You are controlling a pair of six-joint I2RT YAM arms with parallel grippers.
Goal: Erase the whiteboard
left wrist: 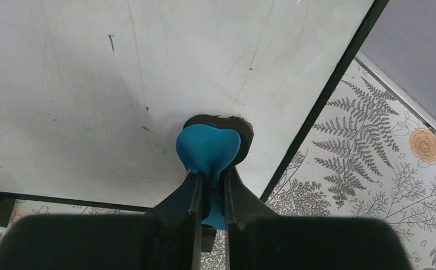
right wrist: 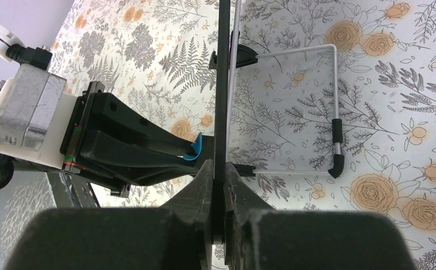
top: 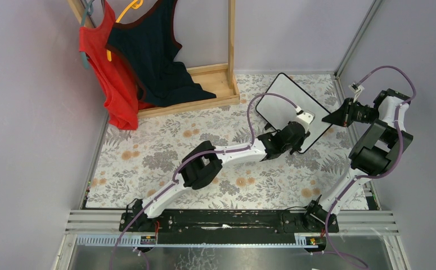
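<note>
Pressing rounded eraser (left wrist: 207, 149) against smooth whiteboard (left wrist: 91, 84).

The whiteboard (left wrist: 91, 84) runs off the left wrist view's top and left, its faint marks too small to read. The left gripper (left wrist: 211, 177) hides the lower eraser (left wrist: 208, 147); the right wrist view shows it edge-on, face unseen.
</note>
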